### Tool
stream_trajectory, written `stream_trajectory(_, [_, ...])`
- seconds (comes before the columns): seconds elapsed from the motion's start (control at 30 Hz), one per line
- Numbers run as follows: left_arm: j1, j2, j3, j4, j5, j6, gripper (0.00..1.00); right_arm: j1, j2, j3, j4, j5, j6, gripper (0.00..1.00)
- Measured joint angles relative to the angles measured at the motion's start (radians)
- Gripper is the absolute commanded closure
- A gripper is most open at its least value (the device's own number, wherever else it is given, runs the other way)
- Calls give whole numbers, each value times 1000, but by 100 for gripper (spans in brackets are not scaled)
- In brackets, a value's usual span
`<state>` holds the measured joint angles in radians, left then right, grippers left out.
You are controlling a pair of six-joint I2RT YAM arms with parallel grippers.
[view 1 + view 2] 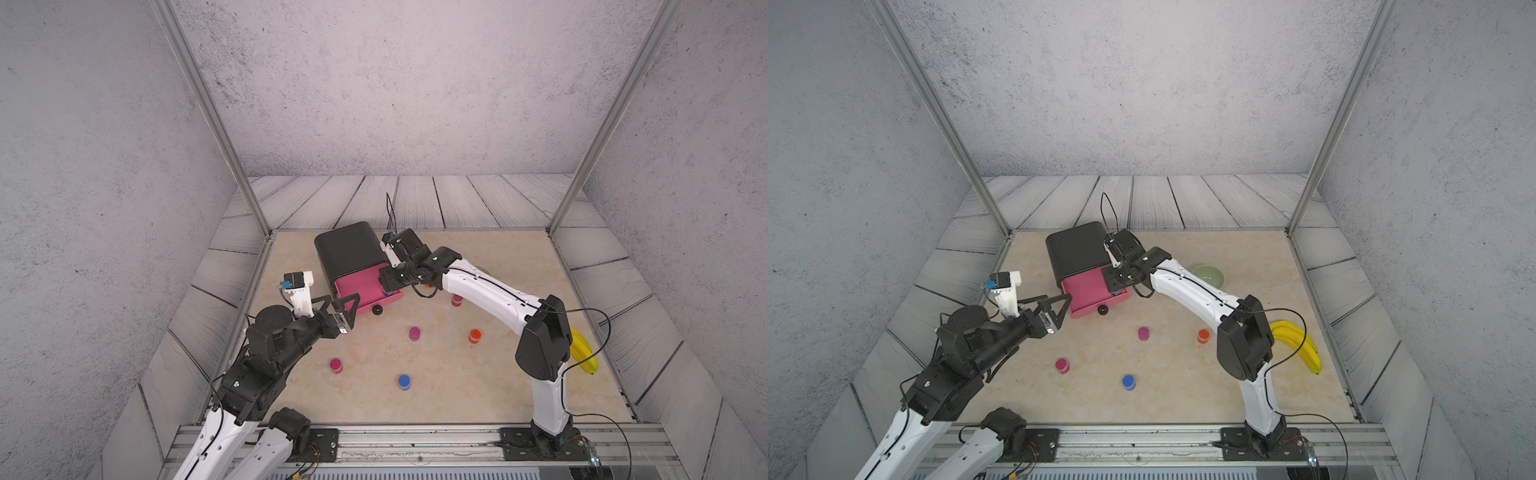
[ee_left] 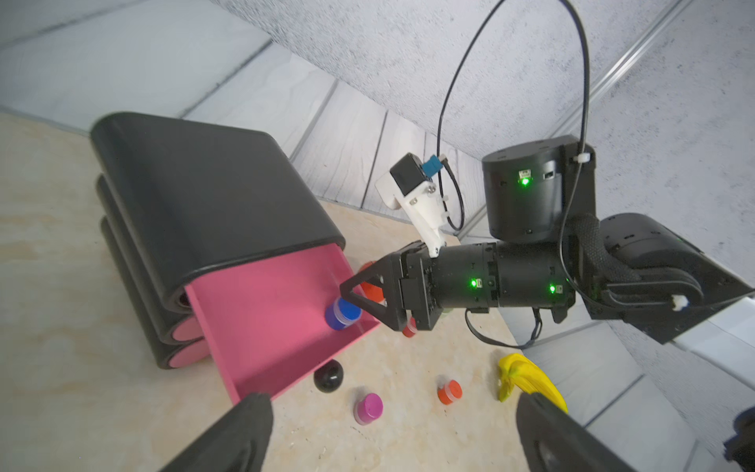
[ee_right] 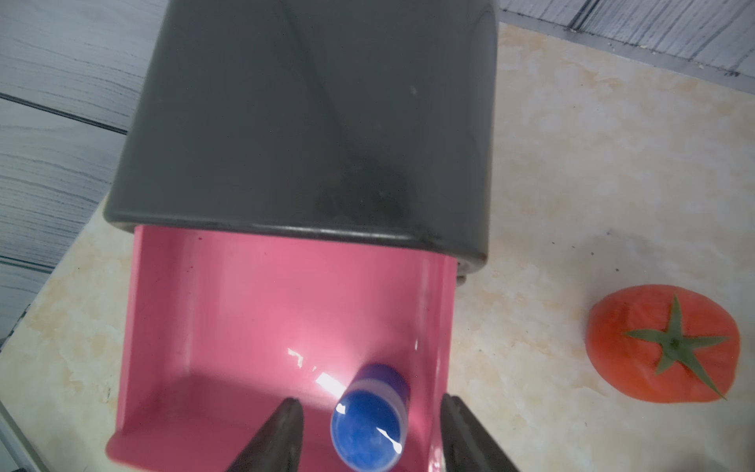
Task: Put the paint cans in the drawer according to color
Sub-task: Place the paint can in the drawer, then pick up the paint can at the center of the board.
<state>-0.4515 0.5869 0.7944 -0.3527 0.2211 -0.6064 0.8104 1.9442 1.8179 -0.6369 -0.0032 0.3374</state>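
The step in hand looks like the release of a blue can [image 3: 367, 425] into the pulled-out top drawer [image 3: 245, 310] of the black chest [image 1: 349, 249], which sits just left of centre in both top views. The can rests on the pink floor in a front corner, close to the side wall, and seems to lean a little. The right fingers [image 3: 282, 433] stand spread with a gap on either side of it, so they are not pinching it. The left fingers [image 1: 351, 301] hover wide apart and empty by the drawer's other front corner.

Five cans sit on the desk [image 1: 457, 395], lower middle of the frame: two magenta cans [image 1: 414, 333] [image 1: 336, 365], a second blue can [image 1: 404, 381], an orange can [image 1: 474, 336] and a red can [image 1: 457, 299] tucked beside the right arm. The two lower drawers look shut.

Next, I judge, the right arm must lift straight out without nudging the can. The second blue can should then join its match — a careful pinch from above, since it is small. The other colours will each need a lower drawer opened.
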Motion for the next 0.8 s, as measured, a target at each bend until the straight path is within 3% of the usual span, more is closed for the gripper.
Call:
stream_trajectory(0.1, [0,28,1,-24,109,-10,7,0,-224,-262,84,7,-9,42])
stream_trajectory(0.23, [-47,78,-19,-61,210,-42,11,0,-738,-764,298,32,5,42])
stream_trajectory(0.33, [-181,135,-48,-104,208,-50,14,-3,-1090,-1097,423,86,58,43])
stream_trajectory(0.43, [-345,241,-54,-158,155,-35,16,-16,-1277,-1333,440,134,145,43])
stream_trajectory(0.53, [-492,372,-45,-208,75,0,16,-28,-1364,-1466,380,172,229,43])
stream_trajectory(0.67, [-658,613,30,-285,-47,54,18,-37,-1466,-1499,297,240,299,43])
stream_trajectory(0.8, [-704,774,76,-301,-145,85,20,-42,-1540,-1498,287,299,336,43])
